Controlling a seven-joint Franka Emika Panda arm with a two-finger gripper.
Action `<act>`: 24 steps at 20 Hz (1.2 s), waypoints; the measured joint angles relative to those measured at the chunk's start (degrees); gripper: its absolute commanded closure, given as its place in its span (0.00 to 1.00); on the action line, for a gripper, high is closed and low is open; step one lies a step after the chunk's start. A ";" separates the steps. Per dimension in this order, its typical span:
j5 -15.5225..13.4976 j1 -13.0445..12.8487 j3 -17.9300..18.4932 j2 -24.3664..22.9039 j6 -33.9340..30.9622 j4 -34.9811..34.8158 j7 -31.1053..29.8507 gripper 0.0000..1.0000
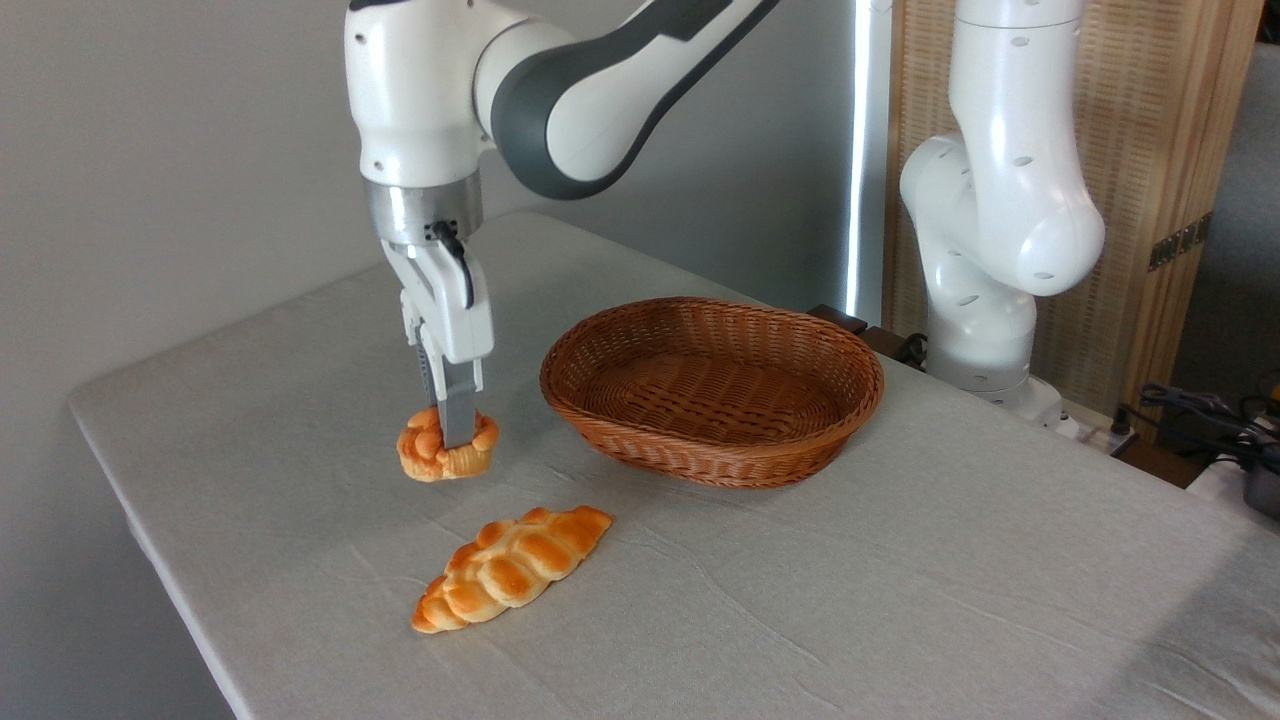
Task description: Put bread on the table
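Note:
The bread [446, 447], a small round golden-orange bun with a knotted top, is between the fingers of my gripper [455, 432], which points nearly straight down and is opening. The bun hangs tilted, close to the grey cloth of the table [900, 560]; I cannot tell whether it touches the cloth. It is to the left of the basket and behind the braided loaf. One finger crosses the bun's front and hides its middle.
A brown oval wicker basket [712, 388] stands to the right of the gripper with nothing in it. A longer braided golden loaf [512, 566] lies on the cloth in front. The arm's white base [985, 300] rises at the back right, and the table's left edge is near.

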 measured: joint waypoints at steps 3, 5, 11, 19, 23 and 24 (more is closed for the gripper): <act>0.00 -0.02 0.00 0.21 0.01 0.54 0.01 0.00; 0.00 -0.13 -0.14 0.22 0.01 0.62 0.04 0.00; 0.00 -0.46 -0.77 1.25 0.01 0.60 0.04 0.00; 0.00 0.47 -0.77 0.34 -0.01 1.56 -0.13 0.00; 0.00 5.37 -0.78 -3.48 -7.25 4.32 -0.14 0.00; 0.00 7.19 -1.01 -4.23 -11.67 6.40 -0.07 0.00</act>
